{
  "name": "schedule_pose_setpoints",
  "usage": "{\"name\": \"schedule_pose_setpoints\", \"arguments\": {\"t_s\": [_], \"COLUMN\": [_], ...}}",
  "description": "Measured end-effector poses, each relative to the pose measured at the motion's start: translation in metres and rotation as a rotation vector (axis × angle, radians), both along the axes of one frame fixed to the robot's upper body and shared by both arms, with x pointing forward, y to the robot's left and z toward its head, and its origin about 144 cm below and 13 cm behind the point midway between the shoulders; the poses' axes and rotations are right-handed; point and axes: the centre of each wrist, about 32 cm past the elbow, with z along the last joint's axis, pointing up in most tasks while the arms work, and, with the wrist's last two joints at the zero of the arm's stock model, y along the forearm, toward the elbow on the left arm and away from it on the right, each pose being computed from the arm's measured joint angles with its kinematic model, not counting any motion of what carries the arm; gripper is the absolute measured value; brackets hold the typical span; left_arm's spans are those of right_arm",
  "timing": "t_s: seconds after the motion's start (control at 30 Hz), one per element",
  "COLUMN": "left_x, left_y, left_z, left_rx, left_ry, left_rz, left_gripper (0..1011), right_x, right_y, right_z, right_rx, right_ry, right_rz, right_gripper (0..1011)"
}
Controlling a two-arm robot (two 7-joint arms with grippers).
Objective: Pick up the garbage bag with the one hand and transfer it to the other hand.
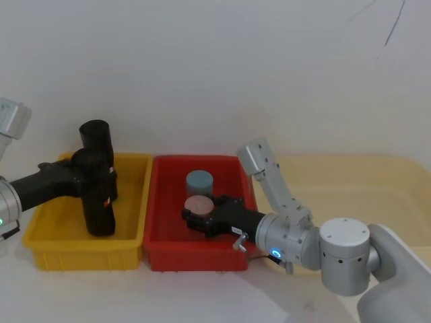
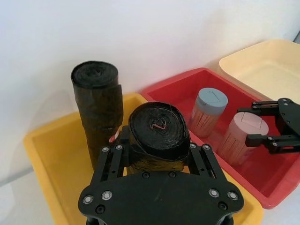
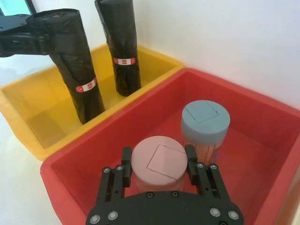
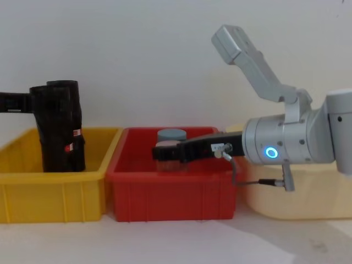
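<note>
The left gripper has its jaws clamped on the garbage bag, which stands in the yellow bin just in front of a 2nd roll. Lifting straight up should clear that roll and the bin wall. The right gripper pinches a pink-lidded jar in the red bin, and would have to release it before receiving.
</note>
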Motion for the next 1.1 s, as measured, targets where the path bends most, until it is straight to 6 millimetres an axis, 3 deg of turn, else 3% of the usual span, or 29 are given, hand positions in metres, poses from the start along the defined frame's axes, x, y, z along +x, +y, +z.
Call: {"name": "schedule_pose_setpoints", "arguments": {"t_s": [0.3, 0.57, 0.8, 1.1], "left_x": [0.004, 0.012, 0.024, 0.043], "left_y": [-0.004, -0.012, -0.030, -0.062], "left_z": [0.016, 0.046, 0.079, 0.107], "left_rx": [0.014, 0.007, -0.020, -0.055], "left_ry": [-0.068, -0.160, -0.253, -0.328], "left_rz": [-0.022, -0.069, -0.150, -0.272], "left_gripper": [557, 557, 557, 557], "right_x": [0.000, -0.002, -0.006, -0.022], "right_y": [-0.003, -0.011, -0.026, -0.057], "right_z": [0.021, 0.050, 0.077, 0.104], "right_rx": [0.044, 0.092, 0.126, 0.154], "right_ry": [-0.055, -0.144, -0.237, -0.336], "right_rz": [0.008, -0.006, -0.053, -0.170], "right_gripper": [660, 660, 660, 660]}}
